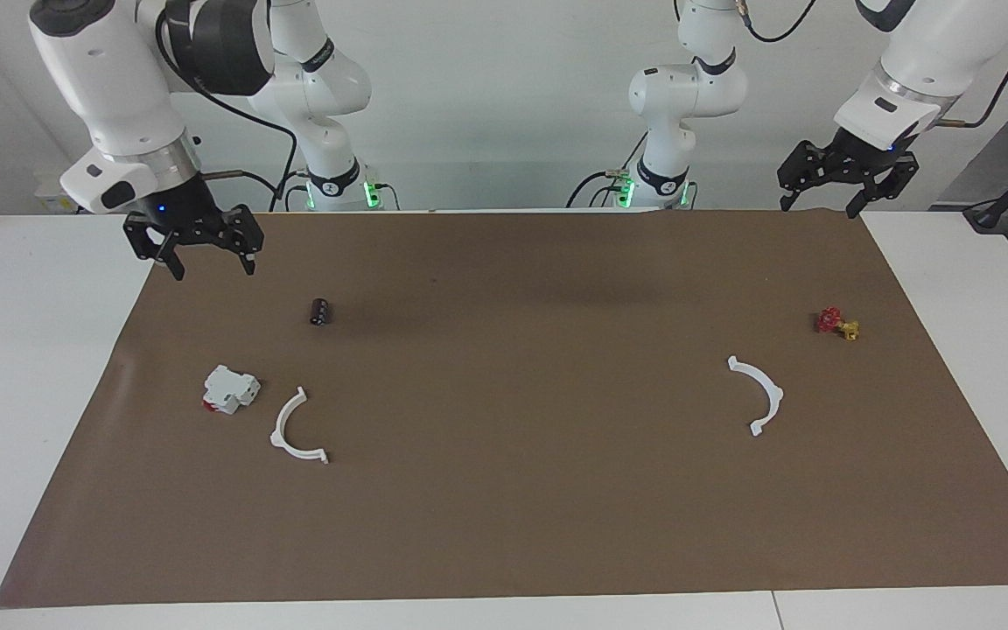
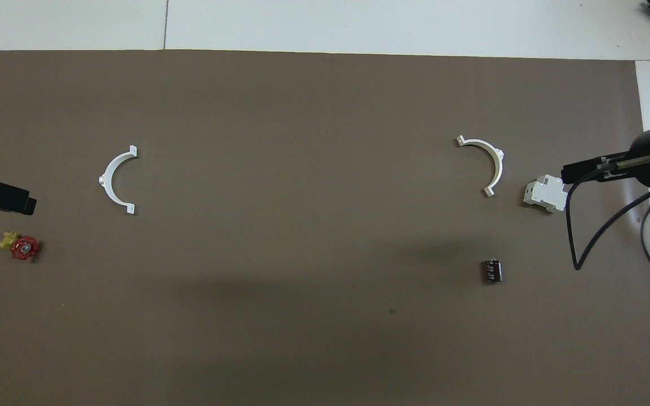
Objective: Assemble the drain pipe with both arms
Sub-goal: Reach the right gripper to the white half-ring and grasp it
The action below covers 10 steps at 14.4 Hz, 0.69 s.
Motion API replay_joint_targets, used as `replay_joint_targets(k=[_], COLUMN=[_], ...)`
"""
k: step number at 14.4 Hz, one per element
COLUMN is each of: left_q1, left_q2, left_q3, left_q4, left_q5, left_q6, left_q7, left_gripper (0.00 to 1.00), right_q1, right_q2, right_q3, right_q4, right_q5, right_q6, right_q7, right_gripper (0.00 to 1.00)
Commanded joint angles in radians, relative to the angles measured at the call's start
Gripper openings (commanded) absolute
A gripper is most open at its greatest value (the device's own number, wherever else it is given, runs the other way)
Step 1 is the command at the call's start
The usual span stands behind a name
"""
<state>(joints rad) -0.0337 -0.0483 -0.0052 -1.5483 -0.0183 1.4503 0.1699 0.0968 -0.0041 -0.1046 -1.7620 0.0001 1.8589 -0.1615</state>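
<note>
The drain pipe lies as two separate white half-ring arcs on the brown mat (image 1: 513,525). One arc (image 1: 278,428) lies toward the right arm's end, beside a white block; it also shows in the overhead view (image 2: 497,163). The other arc (image 1: 773,392) lies toward the left arm's end and shows in the overhead view too (image 2: 105,181). My right gripper (image 1: 213,269) is open and empty, up in the air over the mat's corner at the robots' edge. My left gripper (image 1: 819,206) is open and empty, and waits over the mat's other corner at the robots' edge.
A chunky white block with a red spot (image 1: 230,389) lies beside the right-end arc. A small dark cylinder (image 1: 320,311) lies nearer to the robots than that arc. A red and yellow valve (image 1: 836,323) lies nearer to the robots than the left-end arc.
</note>
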Motion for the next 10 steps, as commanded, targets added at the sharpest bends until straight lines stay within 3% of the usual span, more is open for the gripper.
replay_joint_targets(k=[1,7,10], left_q1=[0.002,0.000,0.002], left_q2=[-0.010,-0.010,-0.010], left_q3=[0.001,0.001,0.001], left_q4=[-0.007,-0.007,-0.007], left_q5=[0.011,0.011,0.011], left_q6=[-0.008,-0.008,-0.008], left_q7=[-0.003,-0.003,-0.003], left_gripper=[1.00,1.00,1.00], right_q1=[-0.008,-0.005,-0.006], right_q2=[0.131,0.383,0.456], right_q3=[0.003,0.003,0.003], right_q4=[-0.008,-0.008,-0.010], right_q5=[0.084,0.101,0.104], right_q6=[0.164,0.504,0.572], right_q7=[-0.155,-0.516,-0.559], right_gripper=[1.00,0.95,0.91])
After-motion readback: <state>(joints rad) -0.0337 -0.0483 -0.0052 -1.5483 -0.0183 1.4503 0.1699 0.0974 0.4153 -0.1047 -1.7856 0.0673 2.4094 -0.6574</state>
